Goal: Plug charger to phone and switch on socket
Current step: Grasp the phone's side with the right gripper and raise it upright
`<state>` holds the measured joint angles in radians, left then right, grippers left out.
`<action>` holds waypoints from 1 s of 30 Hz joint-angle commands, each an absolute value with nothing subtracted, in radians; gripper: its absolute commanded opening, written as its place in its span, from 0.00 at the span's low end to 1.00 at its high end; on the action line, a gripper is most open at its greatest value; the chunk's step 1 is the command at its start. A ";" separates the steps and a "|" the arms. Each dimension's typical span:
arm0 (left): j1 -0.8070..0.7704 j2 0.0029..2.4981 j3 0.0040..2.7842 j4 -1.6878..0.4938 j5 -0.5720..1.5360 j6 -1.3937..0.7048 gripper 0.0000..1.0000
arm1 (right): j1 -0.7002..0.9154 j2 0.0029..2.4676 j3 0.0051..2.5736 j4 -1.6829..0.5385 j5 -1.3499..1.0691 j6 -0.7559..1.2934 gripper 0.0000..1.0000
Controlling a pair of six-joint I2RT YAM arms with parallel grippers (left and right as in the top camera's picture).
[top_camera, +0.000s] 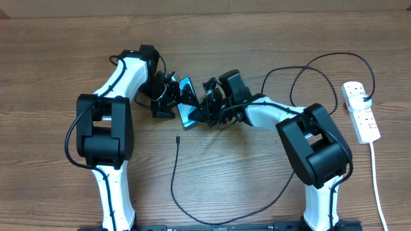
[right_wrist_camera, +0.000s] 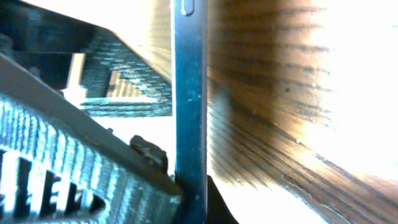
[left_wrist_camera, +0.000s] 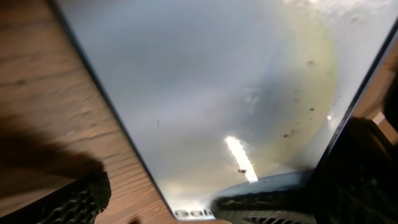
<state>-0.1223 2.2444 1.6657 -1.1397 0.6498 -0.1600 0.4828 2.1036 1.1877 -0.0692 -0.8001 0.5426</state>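
The right pincer (top_camera: 200, 110) is clamped on the phone (top_camera: 187, 102) (left pincer (top_camera: 171, 96) spread apart), and the charger tip (top_camera: 176, 138) is laid robotward of both, nearer the left arm.

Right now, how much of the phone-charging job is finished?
Little looks done. In hand: the right end effector is shut on the phone, gripping its edge, with the left end effector open beside it. Left to do: the charger lies loose, its plug tip clear of the phone, and the socket sits far right, neither end effector near it.
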 commanded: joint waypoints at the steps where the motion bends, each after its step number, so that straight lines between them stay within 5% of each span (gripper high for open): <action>1: -0.094 2.271 1.647 -1.140 0.833 -0.044 0.98 | 0.438 2.094 1.198 -0.007 -1.005 0.532 0.04; 11: -0.022 2.271 1.647 -1.009 1.367 0.030 0.86 | 0.424 2.094 1.198 0.150 -1.215 0.754 0.04; 17: -0.022 2.271 1.647 -0.954 1.436 0.029 0.68 | 0.426 2.094 1.198 0.190 -1.248 0.899 0.04; 21: -0.022 2.271 1.647 -0.951 1.438 0.029 0.43 | 0.426 2.094 1.198 0.191 -1.231 0.962 0.04; 30: -0.017 2.271 1.647 -0.878 1.438 -0.057 0.30 | 0.426 2.094 1.198 0.198 -1.198 0.996 0.04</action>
